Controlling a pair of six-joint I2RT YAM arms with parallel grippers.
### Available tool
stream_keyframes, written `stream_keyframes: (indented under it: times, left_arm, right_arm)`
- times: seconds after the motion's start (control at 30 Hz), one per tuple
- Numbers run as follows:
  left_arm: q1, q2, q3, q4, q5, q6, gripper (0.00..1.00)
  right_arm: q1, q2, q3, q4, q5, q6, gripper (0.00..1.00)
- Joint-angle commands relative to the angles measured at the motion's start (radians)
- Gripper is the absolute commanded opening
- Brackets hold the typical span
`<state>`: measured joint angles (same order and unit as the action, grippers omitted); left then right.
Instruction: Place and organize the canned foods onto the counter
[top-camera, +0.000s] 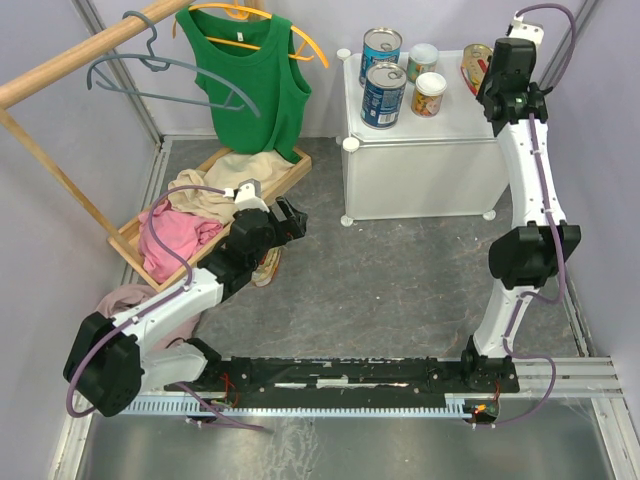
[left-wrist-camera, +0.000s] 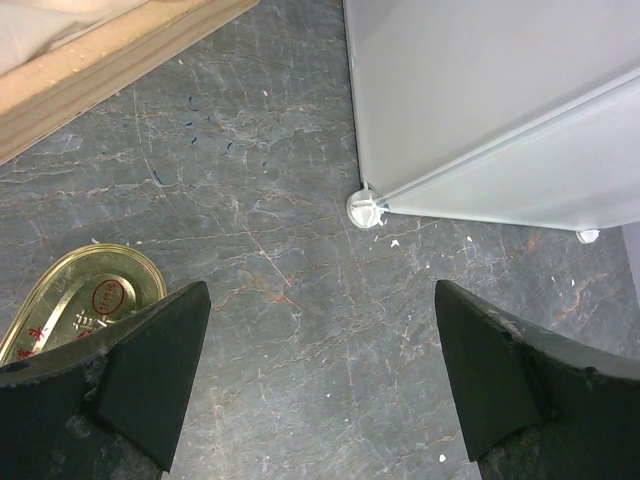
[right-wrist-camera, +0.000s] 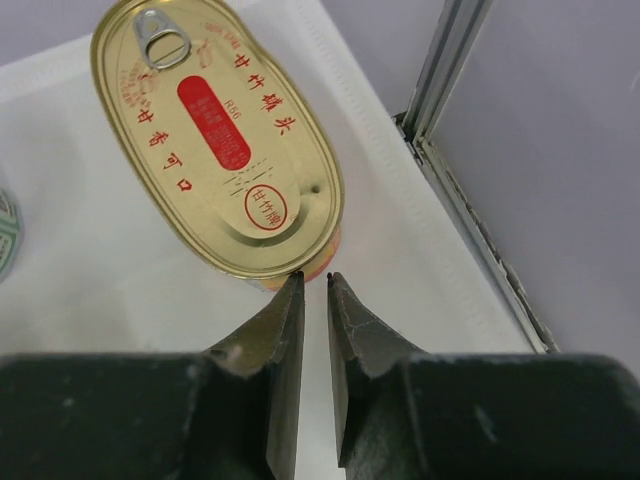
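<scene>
My left gripper (left-wrist-camera: 320, 290): jaws wide apart, empty, above floor (left-wrist-camera: 300, 200), oval tin (left-wrist-camera: 75, 300) just beside. My right gripper (right-wrist-camera: 315, 278): jaws nearly together, empty, at second tin (right-wrist-camera: 215, 140) on counter (right-wrist-camera: 90, 300).

on the counter (top-camera: 455, 135) we find free room along the near edge and at the near right corner. the rest is crowded: two tall blue tins (top-camera: 383, 95) at the left, two small cans (top-camera: 430, 95) in the middle, and an oval tin (right-wrist-camera: 215, 150) far right, near the wall rail (right-wrist-camera: 450, 110). the right gripper (right-wrist-camera: 315, 283), jaws nearly together, sits at that tin's near end. on the floor, bare grey surface lies between the counter's front and the left gripper (left-wrist-camera: 320, 370), whose jaws are spread wide. the other oval tin (left-wrist-camera: 80, 300) lies just beside one jaw, near the wooden tray (left-wrist-camera: 100, 80). the counter's foot (left-wrist-camera: 365, 208) stands ahead.
</scene>
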<state>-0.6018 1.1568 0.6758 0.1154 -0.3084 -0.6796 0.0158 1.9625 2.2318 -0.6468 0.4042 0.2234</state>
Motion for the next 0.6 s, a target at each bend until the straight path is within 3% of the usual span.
stream_keyframes:
  times: [0.0,0.57]
  left_arm:
    - [0.005,0.002,0.011,0.056,0.004,0.012,0.99]
    - [0.007,0.005,0.009,0.056,0.011,0.010,0.99]
  right_arm:
    - [-0.019,0.028,0.079,0.041,0.020,0.009,0.22]
    - [-0.060,0.082,0.154,0.023,0.001,0.022,0.23]
